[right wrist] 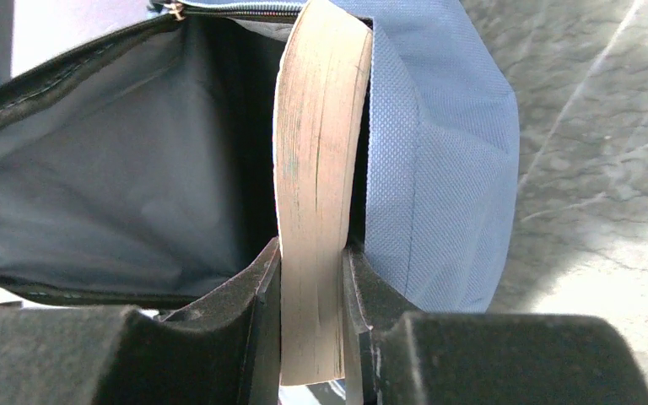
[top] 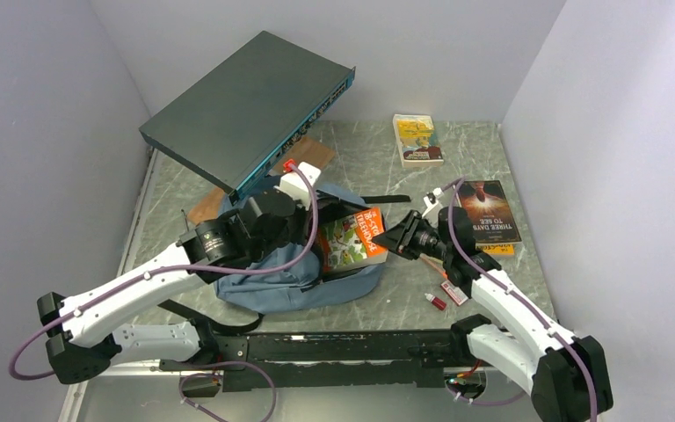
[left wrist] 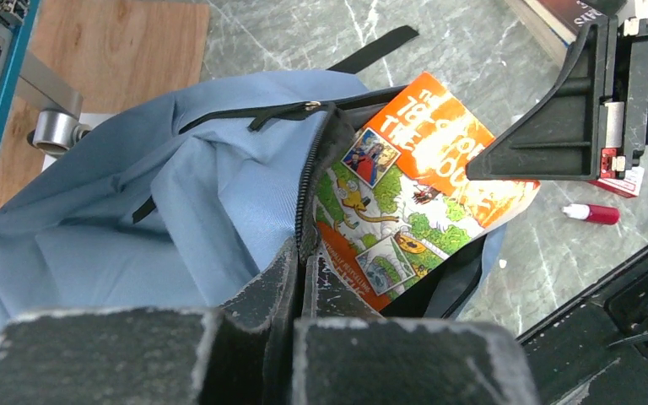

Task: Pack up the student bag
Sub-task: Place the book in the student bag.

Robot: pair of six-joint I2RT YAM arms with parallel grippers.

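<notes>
The student bag (top: pixel 299 290) is a soft blue-grey backpack lying in the middle of the table with its zipper opening facing right. My left gripper (left wrist: pixel 310 257) is shut on the black zipper edge of the bag's (left wrist: pixel 160 219) opening. An orange picture book (top: pixel 356 239) sticks halfway out of the opening. My right gripper (top: pixel 393 239) is shut on the book's outer end. In the right wrist view the pale page edge of the book (right wrist: pixel 321 126) runs between the fingers (right wrist: pixel 261 278) into the dark inside of the bag (right wrist: pixel 439 169).
A flat dark grey metal box (top: pixel 246 105) leans tilted at the back left, over a wooden board (top: pixel 308 156). A yellow book (top: pixel 417 139) and a dark book (top: pixel 488 209) lie at the back right. A small red tube (top: pixel 437 301) lies near the right arm.
</notes>
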